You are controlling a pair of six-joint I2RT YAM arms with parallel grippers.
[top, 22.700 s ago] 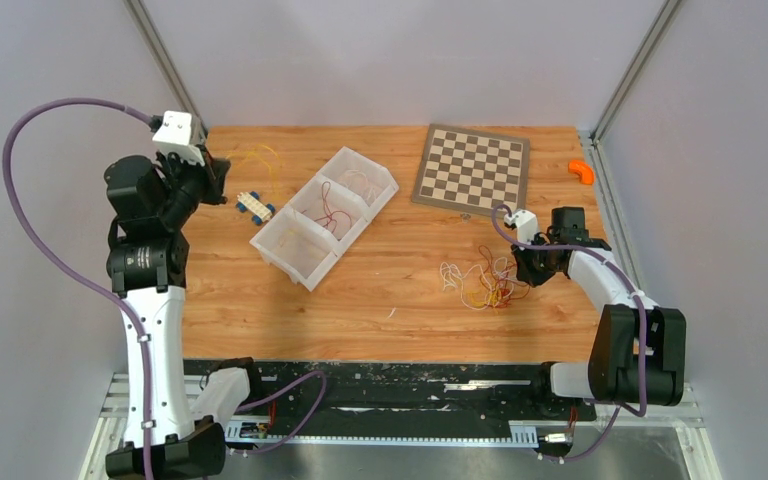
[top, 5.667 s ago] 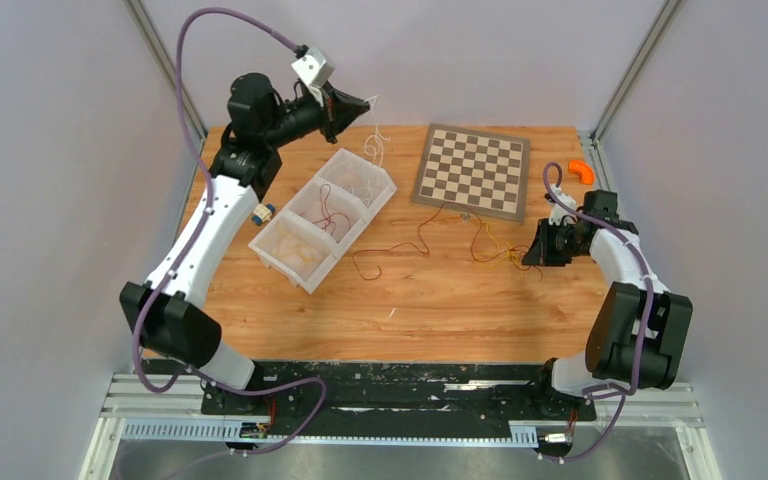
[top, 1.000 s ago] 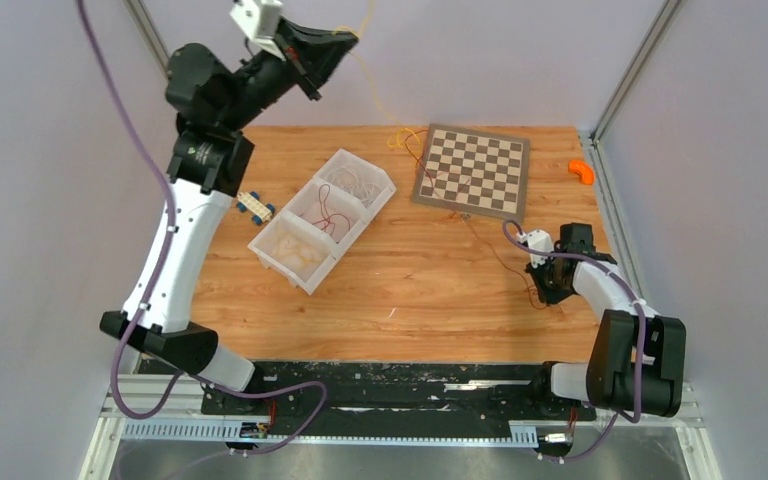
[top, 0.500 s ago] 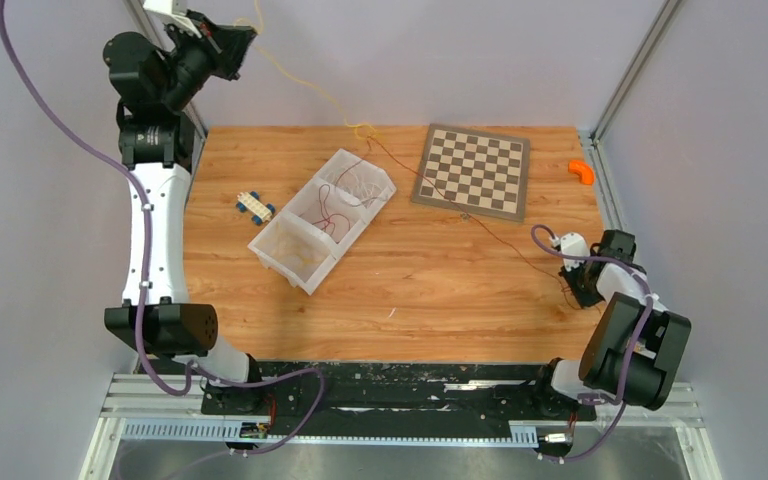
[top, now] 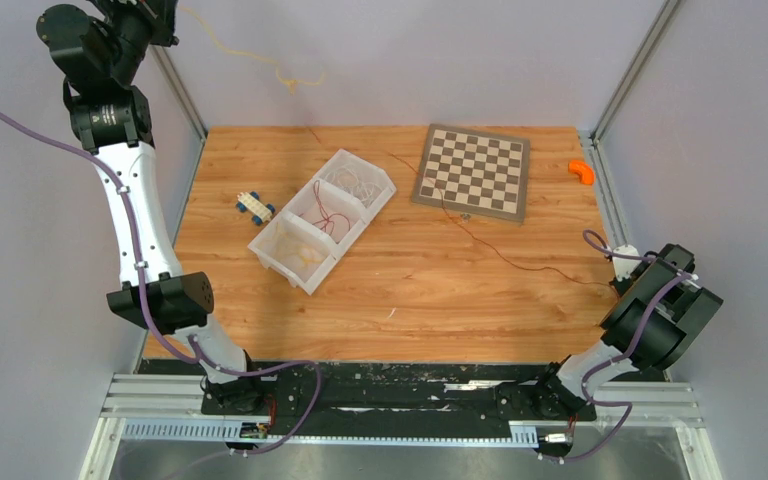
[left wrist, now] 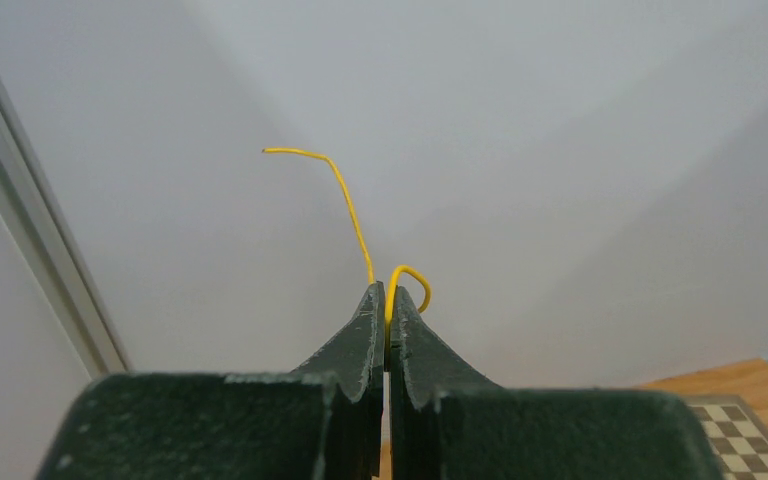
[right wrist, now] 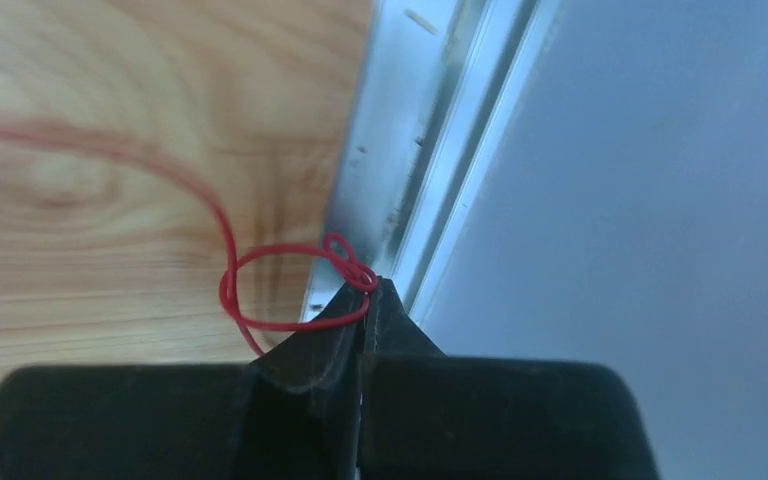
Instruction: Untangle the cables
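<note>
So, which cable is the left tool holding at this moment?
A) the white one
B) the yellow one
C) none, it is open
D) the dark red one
B: in the left wrist view the left tool is shut on the yellow cable, which sticks out above its tips; the red cable is in the right tool.

Wooden table [top: 410, 300] before me, plank grain. White three-compartment tray [top: 351, 238] left of centre, set diagonally. Small blue-and-white toy [top: 254, 206] near tray's left side, apart from it. Chessboard [top: 472, 171] far right of centre, slightly turned. Orange piece [top: 582, 171] in far right corner. Dark red cable [top: 520, 262] runs from chessboard's near edge to table's right edge; I cannot tell if it touches wood
</note>
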